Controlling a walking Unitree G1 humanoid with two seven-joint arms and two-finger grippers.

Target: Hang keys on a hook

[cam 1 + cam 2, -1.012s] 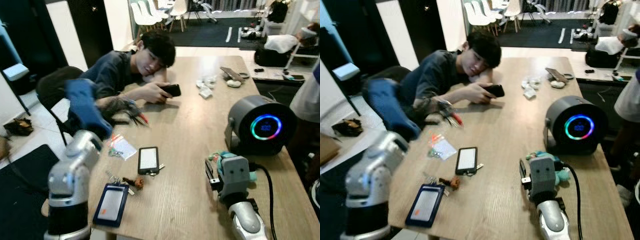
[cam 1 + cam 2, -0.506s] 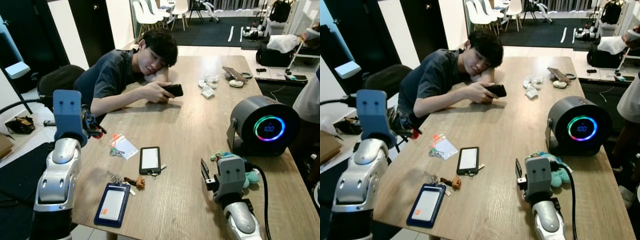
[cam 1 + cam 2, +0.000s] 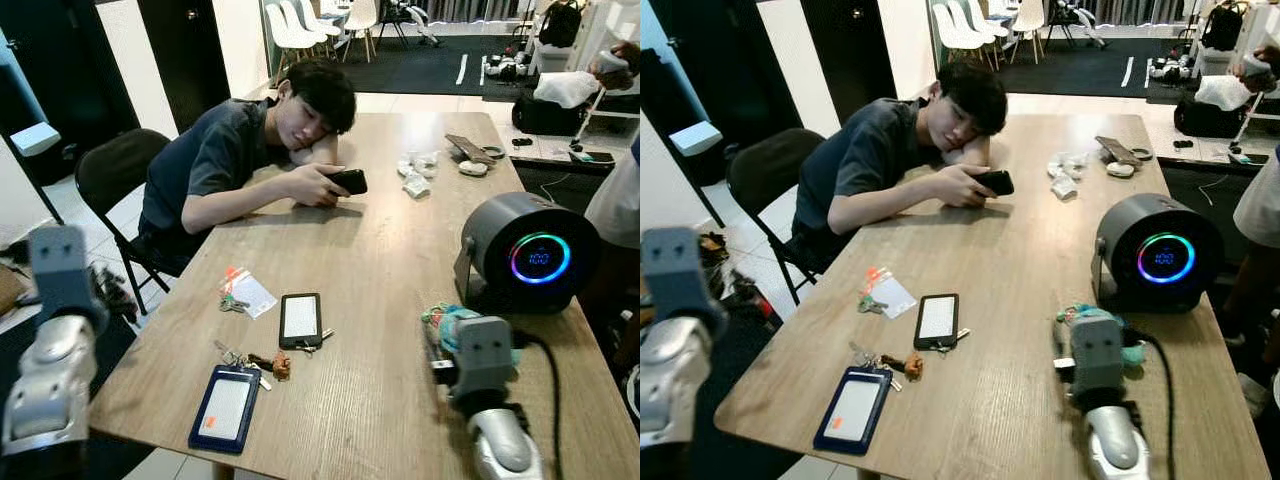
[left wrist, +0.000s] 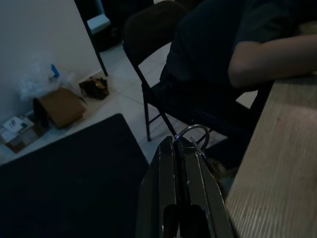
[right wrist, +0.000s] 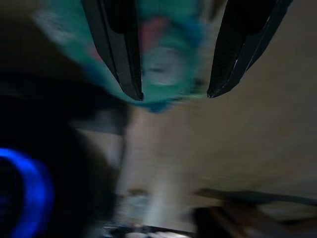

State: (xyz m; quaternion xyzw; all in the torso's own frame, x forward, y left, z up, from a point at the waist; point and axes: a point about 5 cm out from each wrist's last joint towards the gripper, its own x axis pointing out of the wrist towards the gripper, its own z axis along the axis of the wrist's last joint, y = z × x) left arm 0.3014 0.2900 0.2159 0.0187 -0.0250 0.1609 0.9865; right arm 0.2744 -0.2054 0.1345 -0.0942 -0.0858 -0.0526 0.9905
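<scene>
Off the table's [image 3: 380, 270] left edge, the left gripper [image 4: 184, 144] has its fingers pinched together on a key ring [image 4: 192, 133]. Keys [image 3: 245, 358] lie beside a badge holder; the right gripper [image 5: 173, 89] hangs spread wide over a teal toy [image 5: 163, 59]

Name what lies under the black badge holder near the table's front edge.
A key and ring poke out from under the black badge holder at its near end. How much more is under it cannot be seen; the wooden table carries it.

Person [image 3: 250, 150], phone [image 3: 299, 320], badge holder [image 3: 226, 408]
</scene>
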